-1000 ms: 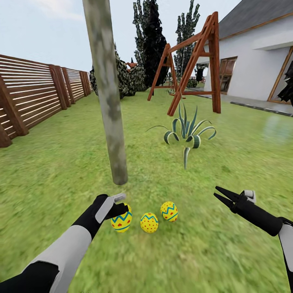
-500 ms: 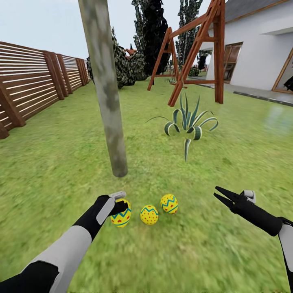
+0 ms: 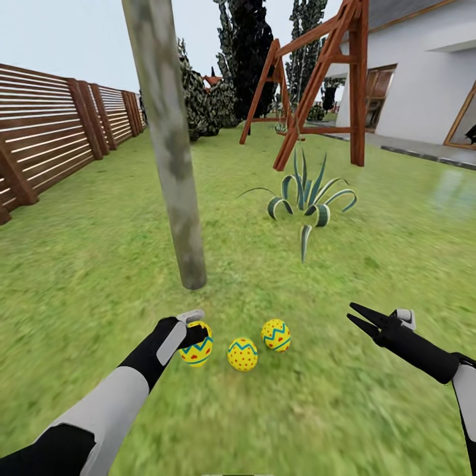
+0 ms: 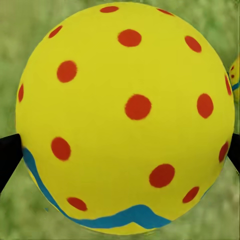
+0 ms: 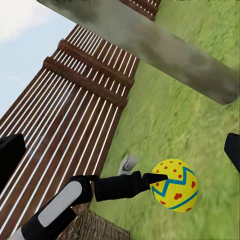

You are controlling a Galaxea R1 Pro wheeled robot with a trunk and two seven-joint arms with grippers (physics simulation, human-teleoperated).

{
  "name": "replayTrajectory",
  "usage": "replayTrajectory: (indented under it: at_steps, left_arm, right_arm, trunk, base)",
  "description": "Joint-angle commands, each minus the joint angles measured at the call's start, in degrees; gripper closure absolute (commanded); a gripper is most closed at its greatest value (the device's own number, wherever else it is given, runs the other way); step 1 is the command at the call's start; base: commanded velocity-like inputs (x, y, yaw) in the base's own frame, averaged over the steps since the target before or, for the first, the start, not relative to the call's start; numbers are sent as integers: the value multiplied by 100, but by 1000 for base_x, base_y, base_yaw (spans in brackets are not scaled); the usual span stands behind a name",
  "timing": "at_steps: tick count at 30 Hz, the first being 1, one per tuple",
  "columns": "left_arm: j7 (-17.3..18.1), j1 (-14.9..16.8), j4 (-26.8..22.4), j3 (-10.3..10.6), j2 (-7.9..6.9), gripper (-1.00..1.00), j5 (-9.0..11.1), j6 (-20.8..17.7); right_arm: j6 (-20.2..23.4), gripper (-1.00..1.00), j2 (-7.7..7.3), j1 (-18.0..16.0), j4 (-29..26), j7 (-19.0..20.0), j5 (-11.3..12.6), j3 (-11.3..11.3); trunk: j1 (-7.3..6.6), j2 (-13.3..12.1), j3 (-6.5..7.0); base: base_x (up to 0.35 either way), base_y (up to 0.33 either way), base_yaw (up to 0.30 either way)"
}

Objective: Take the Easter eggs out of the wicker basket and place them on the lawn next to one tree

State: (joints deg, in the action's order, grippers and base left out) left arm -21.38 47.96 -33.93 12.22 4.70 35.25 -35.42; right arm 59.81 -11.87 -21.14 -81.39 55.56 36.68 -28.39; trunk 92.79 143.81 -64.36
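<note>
Three yellow Easter eggs with red dots and teal zigzags are in a row, two on the lawn (image 3: 99, 264) and the left one held up, just in front of the tree (image 3: 173, 165) with its pale mottled trunk. My left gripper (image 3: 198, 340) is shut on the left egg (image 3: 198, 350), whose dotted shell (image 4: 125, 115) sits between the black fingertips (image 4: 9, 157). Beside it are the middle egg (image 3: 242, 354) and the right egg (image 3: 276, 334). My right gripper (image 3: 350, 312) hovers open to the right of the eggs, holding nothing. A corner of the wicker basket (image 5: 97, 225) shows under my left arm.
A spiky striped agave (image 3: 305, 208) grows behind and right of the trunk. A slatted wooden fence (image 3: 46, 132) runs along the left. A red-brown swing frame (image 3: 317, 73), dark cypresses and a white house (image 3: 423, 79) stand further back.
The head view has shifted slightly, so trunk and eggs sit a little higher in the picture. Both arms hold their pose, and the left gripper stays on the left egg.
</note>
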Motion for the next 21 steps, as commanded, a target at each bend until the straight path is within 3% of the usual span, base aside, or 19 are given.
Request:
replayTrajectory:
  at_steps: [1,9,17,21]
  left_arm:
    - [-56,3,-8,26,-4,100,60,-9]
    - [-52,3,-8,26,-3,100,61,-7]
    - [-50,3,-8,26,-4,100,59,55]
    - [-50,-2,-8,29,-4,100,61,100]
  right_arm:
    - [19,-100,0,-4,0,32,-21,-7]
    - [19,-100,0,-4,0,32,-21,-9]
    - [19,-100,-5,-4,-1,34,-21,-9]
    - [19,-100,-1,-4,0,34,-21,-9]
  trunk:
    - [2,2,-8]
    - [2,2,-18]
    - [2,2,-18]
    - [12,7,-107]
  base:
    - [298,0,0]
    - [276,0,0]
    - [29,0,0]
    - [1,0,0]
